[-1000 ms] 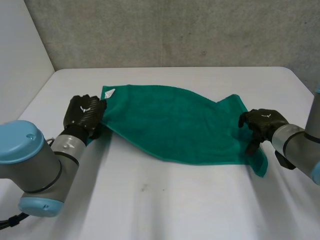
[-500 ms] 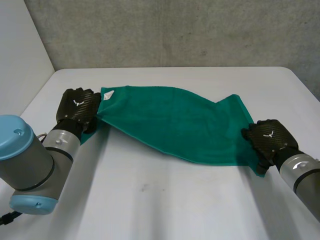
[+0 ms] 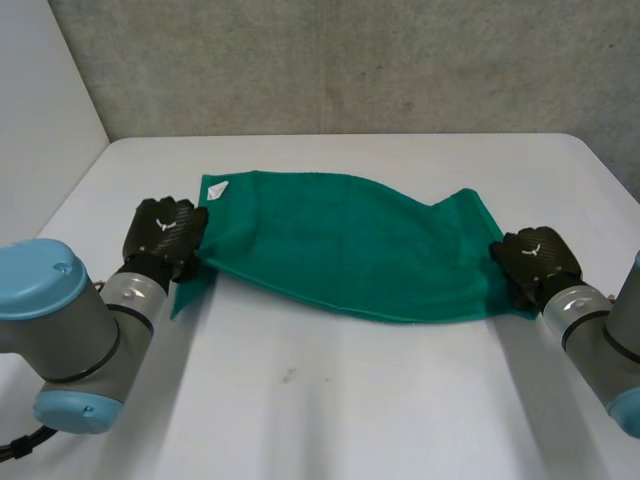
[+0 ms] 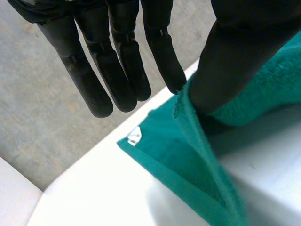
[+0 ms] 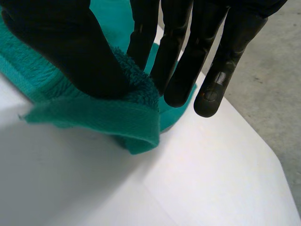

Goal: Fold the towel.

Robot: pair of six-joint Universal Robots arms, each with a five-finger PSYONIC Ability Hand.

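Note:
A green towel [image 3: 350, 245] lies spread across the white table, with a small white label [image 3: 219, 187] at its far left corner. My left hand [image 3: 165, 232] sits at the towel's left edge, near the front corner. In the left wrist view its thumb [image 4: 235, 61] pinches a raised fold of the towel [image 4: 197, 179] against the straight fingers [image 4: 117, 70]. My right hand [image 3: 535, 260] is at the towel's near right corner. There the thumb [image 5: 61, 52] presses a bunched bit of towel [image 5: 108, 120] against the fingers [image 5: 188, 52].
The white table [image 3: 330, 400] has bare room in front of the towel and behind it. A grey wall [image 3: 350, 60] stands past the table's far edge, and a pale wall [image 3: 40, 110] at the left.
My right hand has come down to the towel's near right corner and closed on it, gathering the loose tail. My left hand shifted slightly along the left edge, still pinching it.

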